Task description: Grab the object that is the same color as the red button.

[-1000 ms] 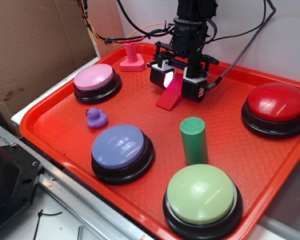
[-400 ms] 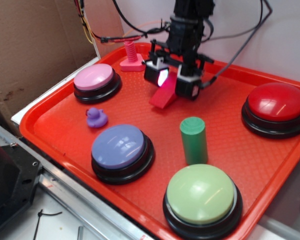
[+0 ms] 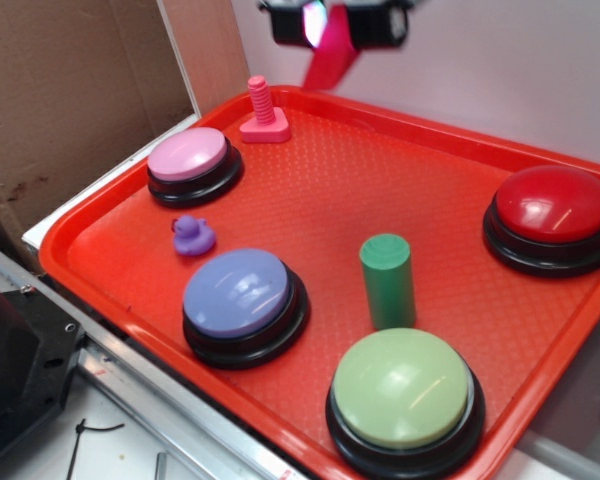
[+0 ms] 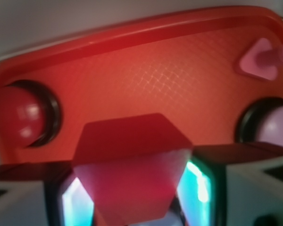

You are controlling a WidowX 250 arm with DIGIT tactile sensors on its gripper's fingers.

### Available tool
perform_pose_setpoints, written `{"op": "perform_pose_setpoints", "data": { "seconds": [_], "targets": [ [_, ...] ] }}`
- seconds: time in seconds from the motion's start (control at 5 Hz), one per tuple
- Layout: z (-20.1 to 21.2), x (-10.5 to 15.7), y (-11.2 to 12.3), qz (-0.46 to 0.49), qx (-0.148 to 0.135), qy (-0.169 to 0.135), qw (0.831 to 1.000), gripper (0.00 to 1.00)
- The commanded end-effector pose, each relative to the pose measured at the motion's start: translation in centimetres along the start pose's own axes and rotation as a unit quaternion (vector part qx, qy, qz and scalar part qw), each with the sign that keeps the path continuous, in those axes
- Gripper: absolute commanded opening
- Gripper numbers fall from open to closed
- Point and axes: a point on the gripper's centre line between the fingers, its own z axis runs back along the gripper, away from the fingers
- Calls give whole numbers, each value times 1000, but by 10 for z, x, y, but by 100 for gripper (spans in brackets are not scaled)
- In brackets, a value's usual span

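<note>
Tool (image 3: 332, 22) clamps your red wedge (image 3: 330, 58) between both pads, lifted well clear above the tray (image 3: 320, 170), high over its back rim; red button (image 3: 551, 203) sits far right.

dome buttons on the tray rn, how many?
4. Pink button at the far left, purple button front left, green button at the front edge, red button on the right side. None look hidden in the exterior view.

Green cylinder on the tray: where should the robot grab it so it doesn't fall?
Probably from above, pinching the green cylinder across its round sides near the top. It stands upright with open tray around it, though the green button sits close in front.
</note>
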Motion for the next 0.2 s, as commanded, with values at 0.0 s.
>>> {"op": "perform_pose_setpoints", "data": {
  "seconds": [0.0],
  "targets": [
    [108, -36, -4, -53, 63, -113, 990, 0]
  ]
}}
